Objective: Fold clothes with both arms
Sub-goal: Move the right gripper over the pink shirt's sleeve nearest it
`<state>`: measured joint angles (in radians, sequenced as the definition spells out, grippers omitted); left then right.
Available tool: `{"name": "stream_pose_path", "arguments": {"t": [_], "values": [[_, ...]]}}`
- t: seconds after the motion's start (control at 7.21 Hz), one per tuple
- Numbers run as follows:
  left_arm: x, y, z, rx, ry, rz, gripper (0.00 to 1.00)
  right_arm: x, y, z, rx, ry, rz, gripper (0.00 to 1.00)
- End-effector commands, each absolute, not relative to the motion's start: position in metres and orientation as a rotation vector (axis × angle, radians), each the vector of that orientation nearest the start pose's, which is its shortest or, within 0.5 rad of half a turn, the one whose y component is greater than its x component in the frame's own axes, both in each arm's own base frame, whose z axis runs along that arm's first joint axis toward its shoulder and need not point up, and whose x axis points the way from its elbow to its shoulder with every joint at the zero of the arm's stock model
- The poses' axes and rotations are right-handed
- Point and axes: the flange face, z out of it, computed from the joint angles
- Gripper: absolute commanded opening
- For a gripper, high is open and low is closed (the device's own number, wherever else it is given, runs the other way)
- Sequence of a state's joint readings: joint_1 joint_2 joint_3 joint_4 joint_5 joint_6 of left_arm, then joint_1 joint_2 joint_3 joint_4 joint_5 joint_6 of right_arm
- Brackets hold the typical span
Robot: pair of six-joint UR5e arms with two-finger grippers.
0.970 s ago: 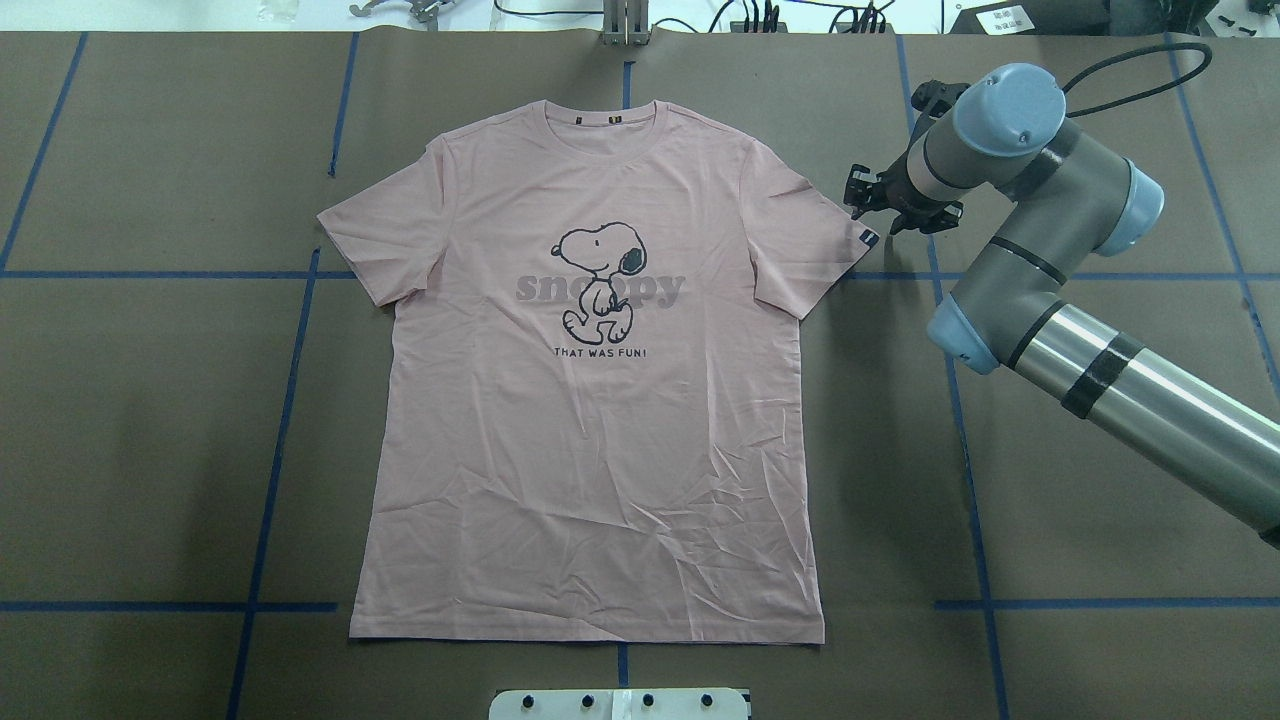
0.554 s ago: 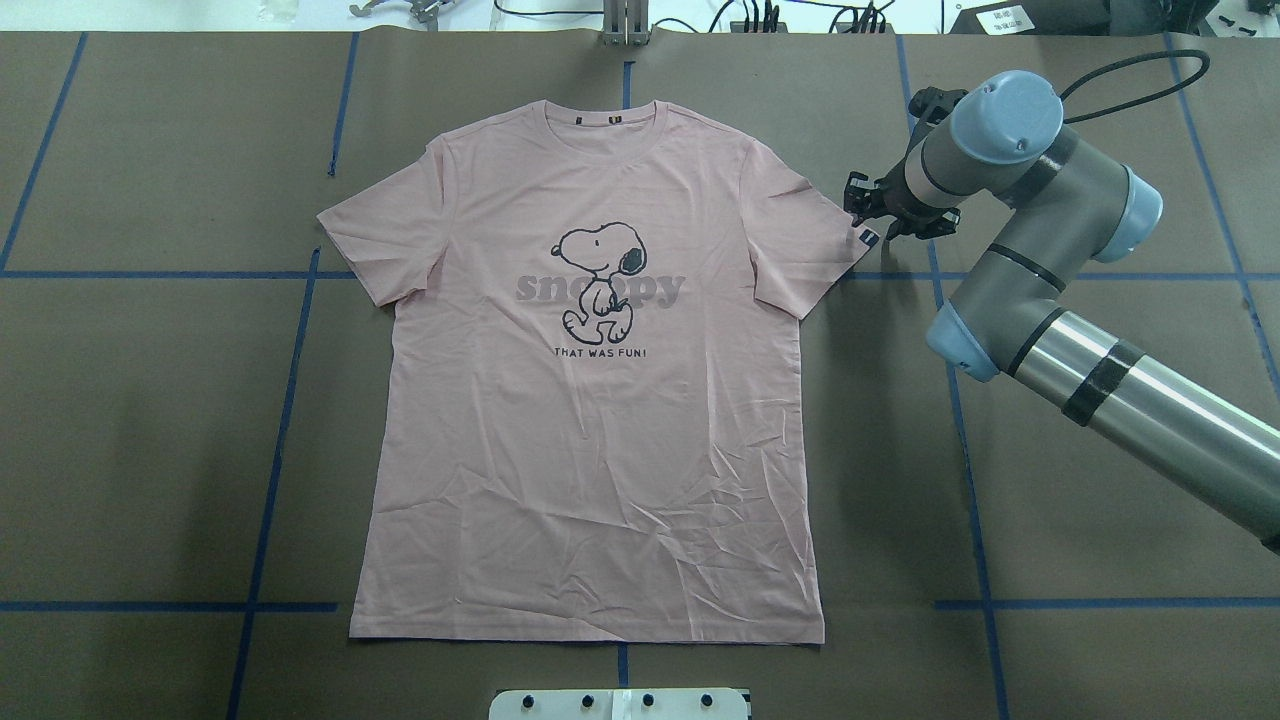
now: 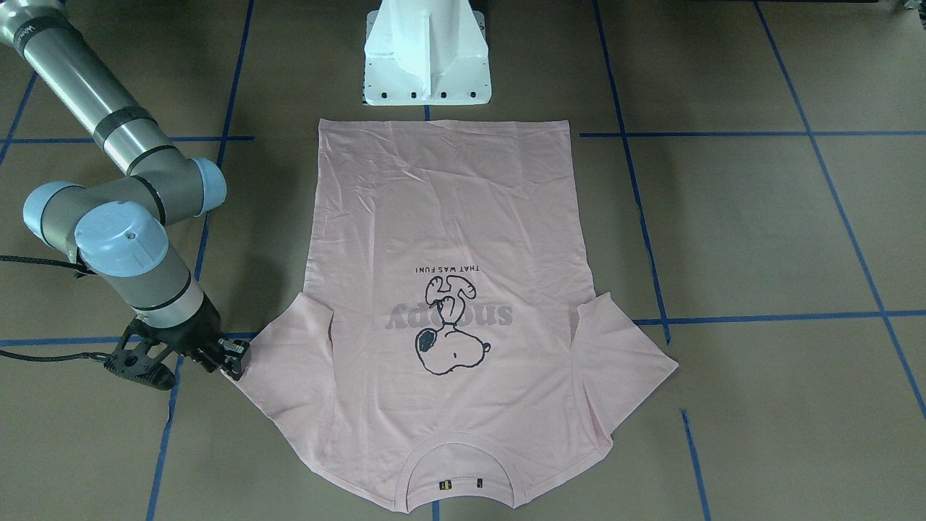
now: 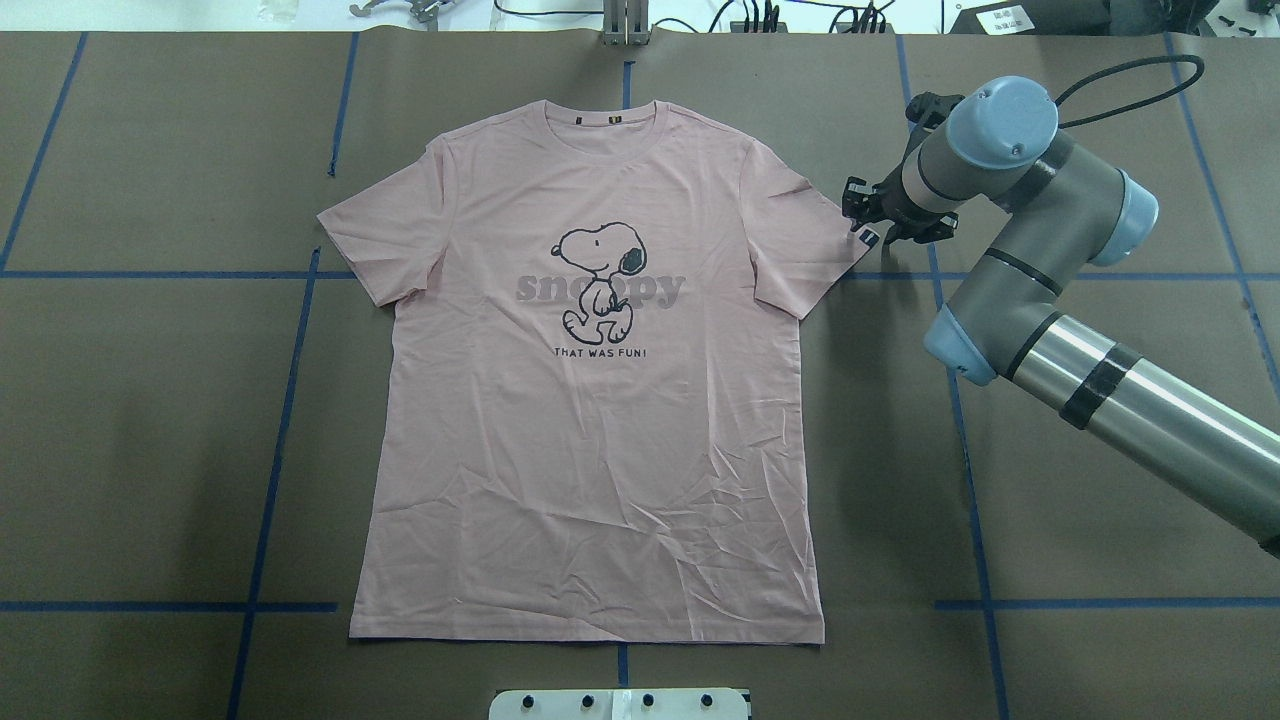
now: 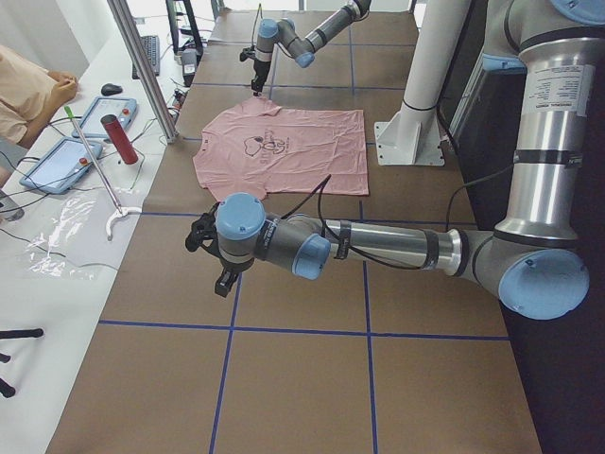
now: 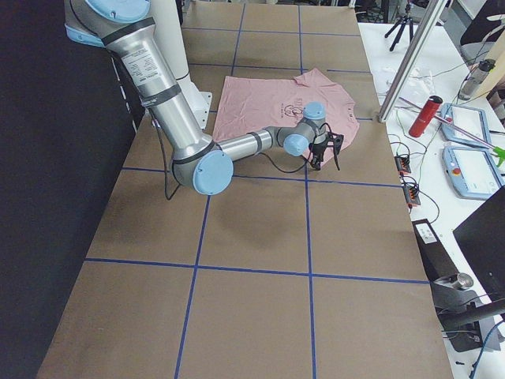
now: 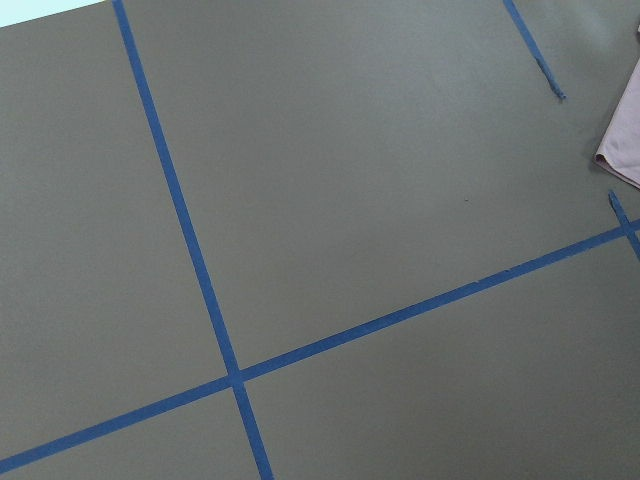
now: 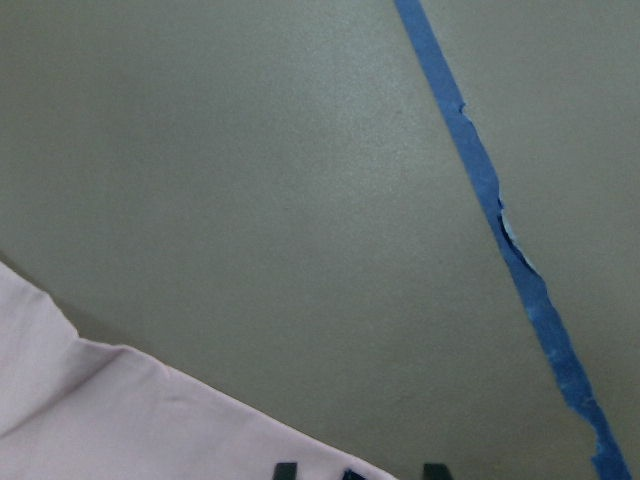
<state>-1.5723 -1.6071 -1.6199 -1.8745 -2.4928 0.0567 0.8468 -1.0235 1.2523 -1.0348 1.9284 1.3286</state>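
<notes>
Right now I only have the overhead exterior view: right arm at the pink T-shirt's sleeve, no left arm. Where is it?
Observer: Exterior left view shows the silver-grey left arm stretched out over bare brown table paper, its black pincer well short of the pale pink short-sleeved T-shirt.
Operator: Does its wrist camera see the shirt?
Observer: Only one pink corner at the frame's right edge; otherwise paper and blue tape lines.
Operator: Right pincer shut on the sleeve?
Observer: No. The right wrist view shows its fingertips apart, the sleeve's small dark tag between them.
</notes>
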Motion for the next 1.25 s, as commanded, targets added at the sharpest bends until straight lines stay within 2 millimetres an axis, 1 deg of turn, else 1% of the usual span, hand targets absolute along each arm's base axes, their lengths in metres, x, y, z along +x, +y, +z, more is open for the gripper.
{"name": "stream_pose_path", "arguments": {"t": [0.0,0.14,0.28,0.42,0.55,0.69,0.83,0.97,1.11], "values": [[-0.055,-0.521,0.571,0.388,0.900,0.230,1.00,-0.417,-0.619,0.436,0.098,-0.824,0.433,0.37],[-0.055,-0.521,0.569,0.392,0.899,0.232,1.00,-0.418,-0.618,0.439,0.094,-0.820,0.433,0.22],[-0.055,-0.521,0.569,0.392,0.901,0.233,1.00,-0.418,-0.618,0.440,0.093,-0.819,0.433,0.21],[-0.055,-0.521,0.569,0.392,0.901,0.233,1.00,-0.418,-0.617,0.441,0.093,-0.817,0.433,0.12],[-0.055,-0.521,0.569,0.392,0.901,0.233,1.00,-0.419,-0.618,0.436,0.091,-0.825,0.429,0.00],[-0.055,-0.521,0.568,0.394,0.901,0.233,1.00,-0.420,-0.619,0.429,0.095,-0.834,0.426,0.00],[-0.055,-0.521,0.568,0.394,0.901,0.233,1.00,-0.425,-0.619,0.415,0.102,-0.848,0.419,0.00],[-0.055,-0.521,0.568,0.394,0.901,0.233,1.00,-0.439,-0.629,0.370,0.109,-0.867,0.416,0.00],[-0.055,-0.521,0.568,0.394,0.901,0.233,1.00,-0.467,-0.623,0.330,0.099,-0.886,0.408,0.00]]}}
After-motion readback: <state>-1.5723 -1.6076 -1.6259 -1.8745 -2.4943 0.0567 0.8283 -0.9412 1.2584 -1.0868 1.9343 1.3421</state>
